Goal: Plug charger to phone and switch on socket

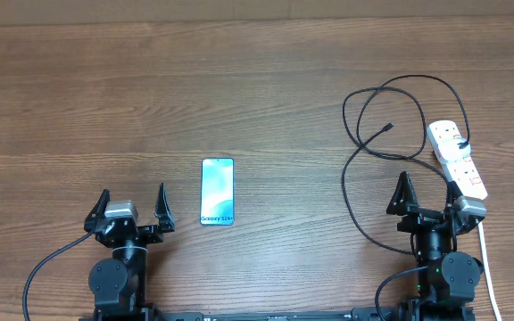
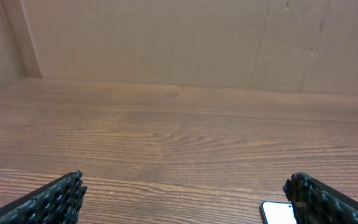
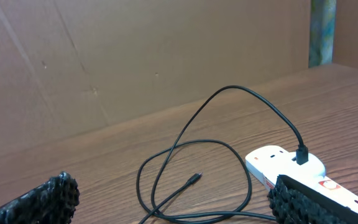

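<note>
The phone [image 1: 218, 191] lies flat, screen up, on the wooden table, just right of my left gripper [image 1: 133, 208], which is open and empty; its top corner shows in the left wrist view [image 2: 277, 213]. The black charger cable [image 1: 364, 107] lies in loops at the right, its plug tip [image 1: 389, 127] free on the table; the tip also shows in the right wrist view [image 3: 194, 178]. The white socket strip [image 1: 458, 159] lies far right with a white charger plug in it [image 3: 301, 154]. My right gripper [image 1: 430, 198] is open and empty, just in front of the strip.
The strip's white cord [image 1: 487, 267] runs toward the front edge beside the right arm. A brown cardboard wall [image 2: 166, 43] stands along the back of the table.
</note>
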{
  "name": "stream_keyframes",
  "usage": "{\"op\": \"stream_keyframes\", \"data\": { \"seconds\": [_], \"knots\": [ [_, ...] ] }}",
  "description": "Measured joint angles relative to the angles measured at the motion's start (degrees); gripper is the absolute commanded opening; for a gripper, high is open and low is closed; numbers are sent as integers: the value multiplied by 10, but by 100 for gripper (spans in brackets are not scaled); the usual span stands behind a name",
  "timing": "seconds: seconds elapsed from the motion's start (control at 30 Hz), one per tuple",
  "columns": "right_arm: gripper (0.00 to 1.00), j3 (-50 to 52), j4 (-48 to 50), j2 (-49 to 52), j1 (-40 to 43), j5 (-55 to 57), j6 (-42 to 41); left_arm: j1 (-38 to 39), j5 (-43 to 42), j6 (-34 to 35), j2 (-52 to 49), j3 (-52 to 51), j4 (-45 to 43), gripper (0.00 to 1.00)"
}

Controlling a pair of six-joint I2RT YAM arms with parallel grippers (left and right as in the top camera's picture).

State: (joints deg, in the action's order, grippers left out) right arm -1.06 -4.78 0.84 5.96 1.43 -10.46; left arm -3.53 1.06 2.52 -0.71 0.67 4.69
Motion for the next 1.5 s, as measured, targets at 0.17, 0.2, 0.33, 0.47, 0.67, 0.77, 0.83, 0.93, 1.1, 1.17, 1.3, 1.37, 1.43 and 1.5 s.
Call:
{"op": "stream_keyframes", "data": {
  "seconds": [0.17,0.2,0.33,0.47,0.67,0.77,0.83,0.93,1.1,1.17,1.3,1.37,1.43,1.5],
  "knots": [
    [100,0,0,0,0,0,0,0,0,0,0,0,0,100],
    [100,0,0,0,0,0,0,0,0,0,0,0,0,100],
    [100,0,0,0,0,0,0,0,0,0,0,0,0,99],
    [100,0,0,0,0,0,0,0,0,0,0,0,0,100],
    [100,0,0,0,0,0,0,0,0,0,0,0,0,99],
    [100,0,0,0,0,0,0,0,0,0,0,0,0,100],
    [100,0,0,0,0,0,0,0,0,0,0,0,0,100],
    [100,0,0,0,0,0,0,0,0,0,0,0,0,100],
    [100,0,0,0,0,0,0,0,0,0,0,0,0,100],
    [100,0,0,0,0,0,0,0,0,0,0,0,-1,100],
    [100,0,0,0,0,0,0,0,0,0,0,0,-2,100],
    [100,0,0,0,0,0,0,0,0,0,0,0,-2,100],
    [100,0,0,0,0,0,0,0,0,0,0,0,-3,100],
    [100,0,0,0,0,0,0,0,0,0,0,0,-3,99]
  ]
}}
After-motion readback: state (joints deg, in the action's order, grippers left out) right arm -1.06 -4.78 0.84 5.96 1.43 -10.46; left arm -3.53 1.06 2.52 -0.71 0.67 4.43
